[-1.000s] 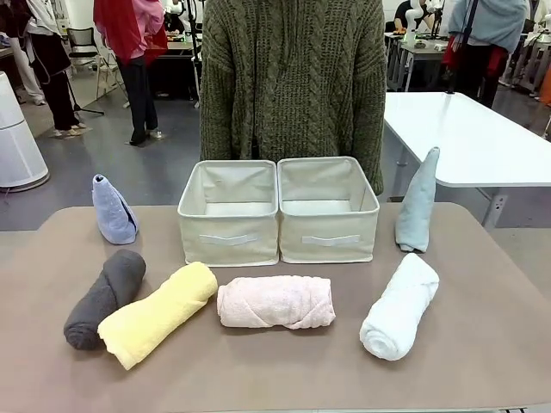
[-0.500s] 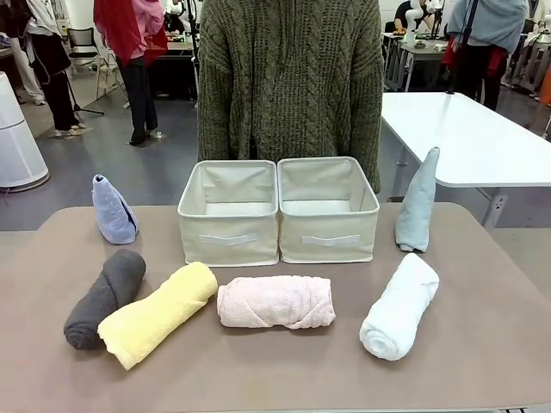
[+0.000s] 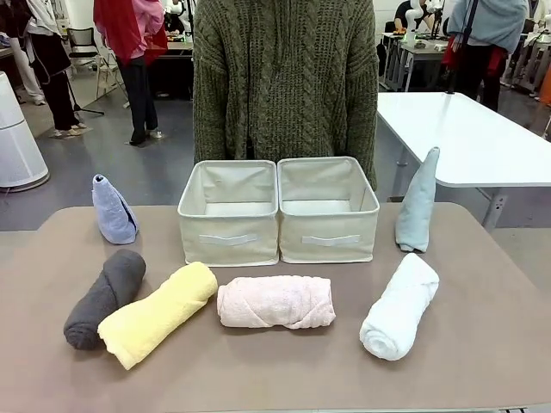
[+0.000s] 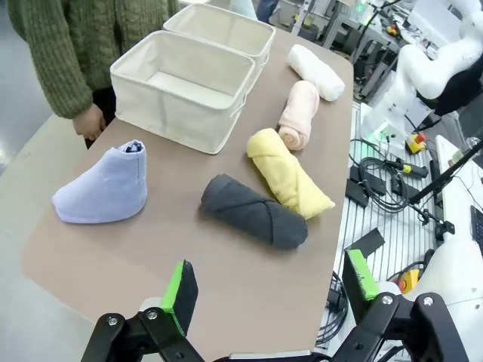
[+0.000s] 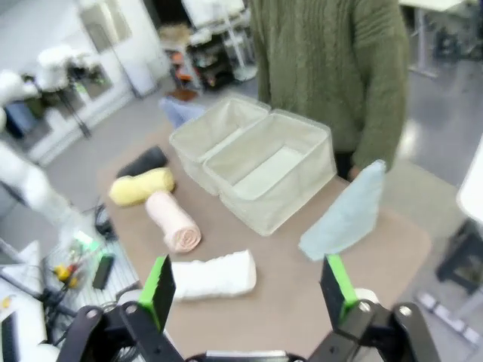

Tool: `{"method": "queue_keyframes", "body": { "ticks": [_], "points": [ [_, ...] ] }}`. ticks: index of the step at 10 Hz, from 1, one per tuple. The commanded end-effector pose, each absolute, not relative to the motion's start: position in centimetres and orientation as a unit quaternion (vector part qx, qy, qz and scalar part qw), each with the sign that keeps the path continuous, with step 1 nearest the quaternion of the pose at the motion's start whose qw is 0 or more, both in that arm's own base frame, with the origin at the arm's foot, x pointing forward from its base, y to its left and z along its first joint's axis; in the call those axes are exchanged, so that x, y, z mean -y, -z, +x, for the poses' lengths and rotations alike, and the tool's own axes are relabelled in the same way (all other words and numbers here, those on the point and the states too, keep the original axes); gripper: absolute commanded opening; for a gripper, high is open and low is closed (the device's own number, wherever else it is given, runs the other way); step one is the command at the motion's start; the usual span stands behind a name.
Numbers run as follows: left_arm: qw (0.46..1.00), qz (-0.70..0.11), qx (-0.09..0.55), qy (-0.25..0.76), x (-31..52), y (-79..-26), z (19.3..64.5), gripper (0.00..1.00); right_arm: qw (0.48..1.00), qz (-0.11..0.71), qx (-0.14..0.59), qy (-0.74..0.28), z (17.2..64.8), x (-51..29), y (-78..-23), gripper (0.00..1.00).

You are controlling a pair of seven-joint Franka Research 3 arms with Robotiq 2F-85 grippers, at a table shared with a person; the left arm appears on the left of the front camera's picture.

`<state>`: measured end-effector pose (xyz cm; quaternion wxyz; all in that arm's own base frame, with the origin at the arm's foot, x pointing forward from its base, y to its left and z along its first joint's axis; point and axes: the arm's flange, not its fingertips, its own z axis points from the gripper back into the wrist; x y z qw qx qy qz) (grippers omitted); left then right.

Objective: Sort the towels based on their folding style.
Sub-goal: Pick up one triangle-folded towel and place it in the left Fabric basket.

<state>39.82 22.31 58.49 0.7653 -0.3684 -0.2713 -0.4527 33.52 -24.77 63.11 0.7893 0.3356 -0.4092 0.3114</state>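
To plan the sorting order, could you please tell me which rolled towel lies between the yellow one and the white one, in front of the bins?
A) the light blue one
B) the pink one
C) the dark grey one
B: in the front view the pink towel lies in front of the two bins, with the yellow towel on its left and the white towel on its right.

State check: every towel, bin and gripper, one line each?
Grey towel: rolled, lying.
Yellow towel: rolled, lying.
Pink towel: rolled, lying.
White towel: rolled, lying.
Blue towel: cone, standing.
Teal towel: cone, standing.
Left bin: empty.
Right bin: empty.
Left gripper: open.
Right gripper: open.
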Motion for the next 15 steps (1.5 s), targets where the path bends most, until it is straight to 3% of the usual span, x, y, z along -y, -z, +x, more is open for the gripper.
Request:
{"method": "queue_keyframes", "body": {
  "ticks": [1,3,5,6,15],
  "points": [
    [0.757,-0.379,0.27,0.46,-23.2,-58.8,40.4,1.0,0.801,0.337,0.34,-0.359,35.0,25.6,-62.4,1.0],
    [0.755,-0.378,0.268,0.465,-23.3,-58.7,40.4,1.0,0.803,0.342,0.312,-0.375,35.4,25.0,-62.0,1.0],
    [0.751,-0.374,0.258,0.479,-22.6,-58.9,40.2,1.0,0.791,0.339,0.358,-0.364,35.8,25.1,-62.2,1.0],
    [0.764,-0.377,0.261,0.455,-22.7,-58.3,40.3,1.0,0.807,0.35,0.307,-0.364,35.7,24.5,-60.8,1.0],
    [0.764,-0.377,0.261,0.455,-22.7,-58.3,40.3,1.0,0.807,0.35,0.307,-0.364,35.7,24.5,-60.8,1.0]
  ]
}}
